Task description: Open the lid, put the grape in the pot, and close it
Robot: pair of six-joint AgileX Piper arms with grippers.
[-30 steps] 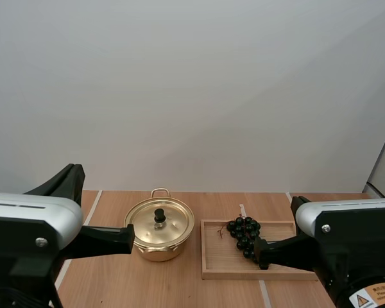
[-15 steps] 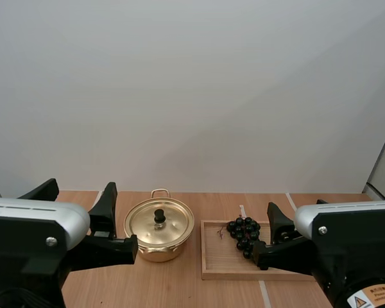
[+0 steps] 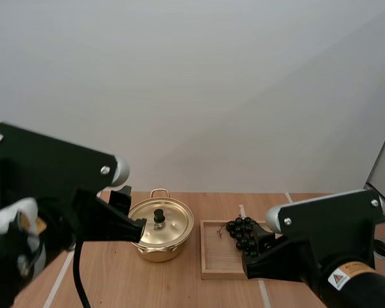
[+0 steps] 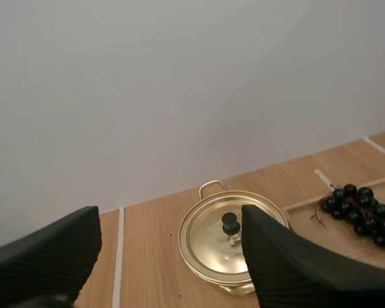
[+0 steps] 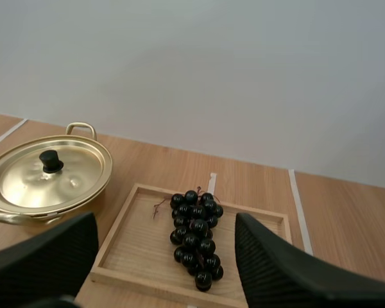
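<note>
Pot [image 3: 155, 251] stands on the worktop [image 3: 115, 282], with the wooden tray [image 3: 215, 260] just beside it on its right. Its lid [image 3: 174, 224] is on, so opening is the step in hand and is not yet begun. The grapes [image 3: 242, 232] lie in the tray, untouched. Both jaws are spread wide with nothing between them: the left jaws are short of the pot, the right jaws short of the tray. Next, I judge, the left jaws must come over the small black knob [image 4: 230, 222] and pinch it squarely. In the high view the right arm [image 3: 321, 250] covers the tray's near right corner, and the left arm [image 3: 51, 167] covers the pot's left edge. The pot's inside is hidden.
</note>
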